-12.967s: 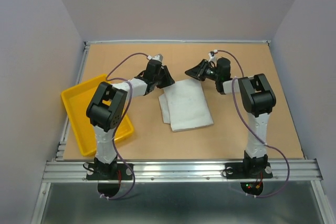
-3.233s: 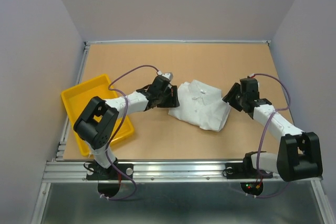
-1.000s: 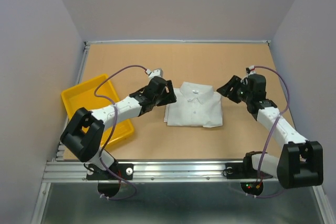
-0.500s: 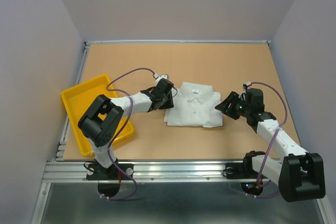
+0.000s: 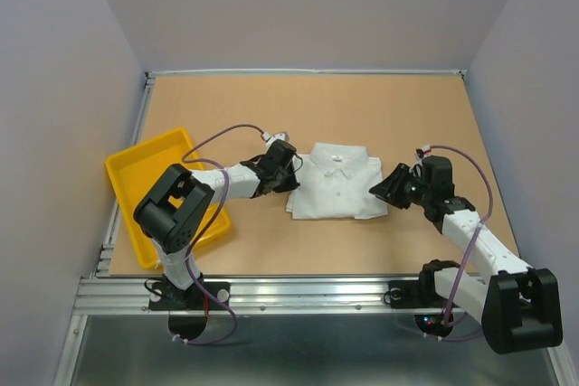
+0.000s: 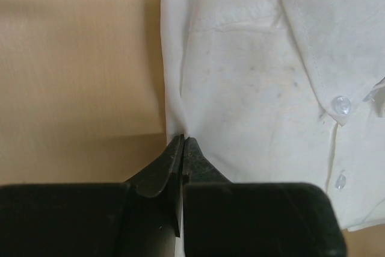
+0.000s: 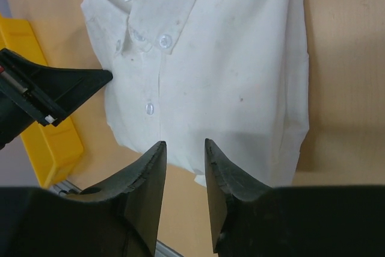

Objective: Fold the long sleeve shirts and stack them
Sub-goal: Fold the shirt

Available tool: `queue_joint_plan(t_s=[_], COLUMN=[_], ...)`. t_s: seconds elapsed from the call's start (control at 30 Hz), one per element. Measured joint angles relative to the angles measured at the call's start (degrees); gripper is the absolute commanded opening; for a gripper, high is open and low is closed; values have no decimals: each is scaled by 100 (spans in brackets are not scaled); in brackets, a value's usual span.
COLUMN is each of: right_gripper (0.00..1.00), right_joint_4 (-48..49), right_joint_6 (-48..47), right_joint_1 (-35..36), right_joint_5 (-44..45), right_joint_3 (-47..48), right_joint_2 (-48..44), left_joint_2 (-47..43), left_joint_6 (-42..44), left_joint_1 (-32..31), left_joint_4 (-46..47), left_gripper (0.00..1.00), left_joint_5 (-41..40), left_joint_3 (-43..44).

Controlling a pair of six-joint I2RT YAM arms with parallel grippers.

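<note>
**Folded shirt: gripping one side edge**

Pinching with the left gripper [image 6: 182, 141], jaws closed on the side edge of the white shirt [image 6: 252, 100]. Hovering with the right gripper [image 7: 183, 145] at the opposite edge, jaws part open, gripping nothing. Lying folded on the table [image 5: 362, 106], buttons up, between both grippers, apart from the yellow tray [image 5: 136, 169]. Advisable: catching every layer, lifting both sides level, avoiding drag that undoes the fold.

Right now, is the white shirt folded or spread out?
Folded: the white shirt lies as a compact rectangle, collar up and buttoned front showing, sleeves tucked out of sight, flat on the table.
</note>
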Motion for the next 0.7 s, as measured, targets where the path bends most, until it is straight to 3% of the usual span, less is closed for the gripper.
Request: queue_joint_plan(t_s=[0.3,0.53,0.7], right_gripper=[24,24,29], right_joint_4=[317,503,376], right_joint_6=[428,1029,1014], right_joint_1=[9,9,9], right_joint_5=[557,1032,1139], right_joint_3=[-887,-1451,-1456], right_joint_2=[205,-446,-964], left_joint_2=[-42,-96,-243], left_joint_6=[-319,-525,-570], left_joint_1=[46,168,190], left_joint_4=[365,684,678], left_gripper=[5,7,22], left_joint_5=[142,280,297], left_joint_3=[-229,-450,-575])
